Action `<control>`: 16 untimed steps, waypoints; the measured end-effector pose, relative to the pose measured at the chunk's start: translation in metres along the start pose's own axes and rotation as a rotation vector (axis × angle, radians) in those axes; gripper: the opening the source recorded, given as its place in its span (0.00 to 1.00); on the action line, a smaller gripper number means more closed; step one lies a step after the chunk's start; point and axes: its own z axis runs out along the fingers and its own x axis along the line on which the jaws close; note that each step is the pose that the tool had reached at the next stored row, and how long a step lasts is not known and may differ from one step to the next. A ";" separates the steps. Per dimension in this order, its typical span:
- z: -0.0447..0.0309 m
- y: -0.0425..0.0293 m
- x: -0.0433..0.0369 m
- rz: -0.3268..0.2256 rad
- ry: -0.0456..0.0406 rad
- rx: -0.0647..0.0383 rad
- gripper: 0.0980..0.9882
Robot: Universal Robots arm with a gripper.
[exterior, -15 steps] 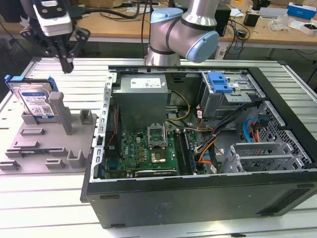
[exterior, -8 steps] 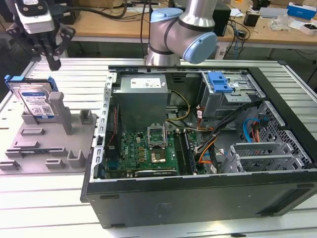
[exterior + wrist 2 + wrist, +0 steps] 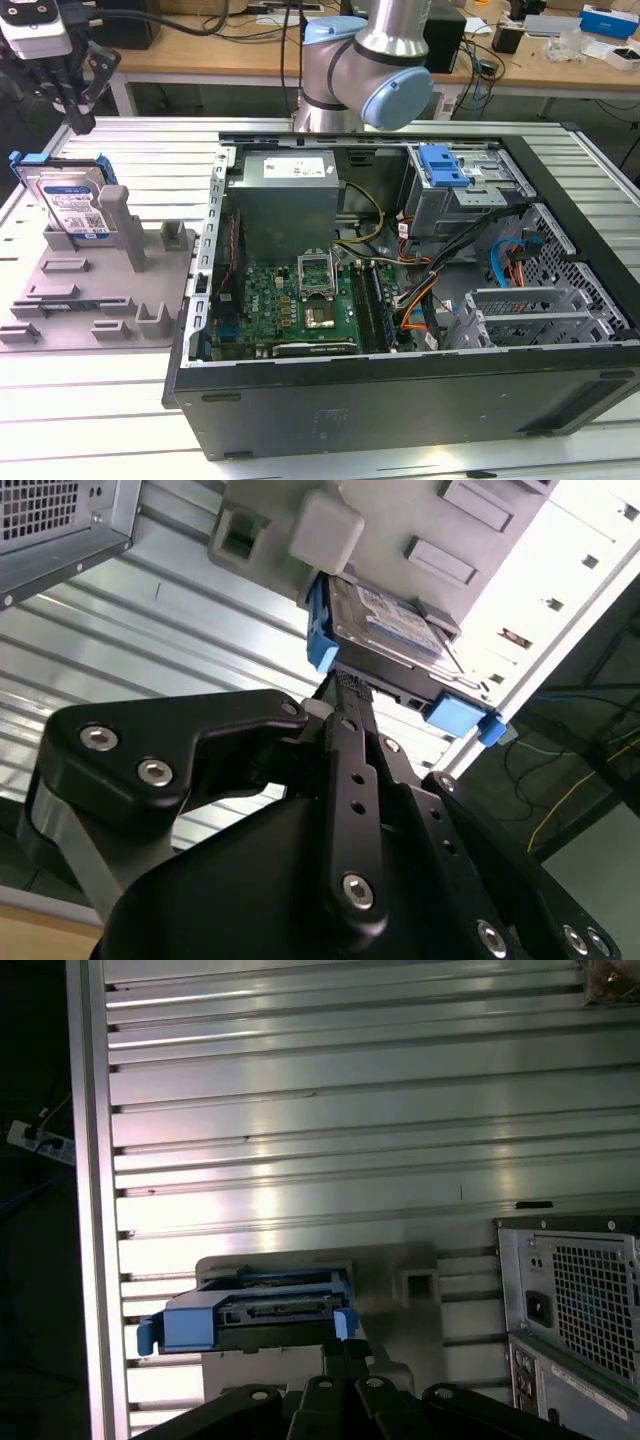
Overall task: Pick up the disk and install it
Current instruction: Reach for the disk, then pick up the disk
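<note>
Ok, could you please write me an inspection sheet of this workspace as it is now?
Surface: ribbed metal table.
Job's things: the disk stands on edge in a grey holder at the exterior view's left. The open computer case lies beside it, with a blue latch on its drive cage.
Clutter: nothing seen.
Grippers: the hand is shut and sits above the disk, apart from it.
Cables: bundled wires inside the case.
Surroundings: a wooden bench behind the table carries boxes and loose wires. The arm rises behind the case.
</note>
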 end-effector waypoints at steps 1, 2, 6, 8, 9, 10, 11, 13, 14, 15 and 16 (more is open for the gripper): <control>0.0000 0.0000 0.0000 0.000 0.0003 0.000 0.01; 0.0000 0.0000 0.0000 0.000 0.0004 0.000 0.01; 0.0000 0.0000 0.0001 0.000 0.0005 0.000 0.01; 0.0000 0.0000 0.0001 0.000 0.0005 0.000 0.01; 0.0000 0.0000 0.0001 0.000 0.0006 0.000 0.01; -0.0001 0.0000 0.0001 0.000 0.0006 0.000 0.01; -0.0001 0.0000 0.0001 0.000 0.0007 0.000 0.01; 0.0000 0.0000 0.0001 0.000 0.0007 0.000 0.01; 0.0000 0.0000 0.0001 0.000 0.0007 0.000 0.01; 0.0000 0.0000 0.0001 0.000 0.0007 0.000 0.01; -0.0001 0.0000 0.0001 0.000 0.0008 0.000 0.01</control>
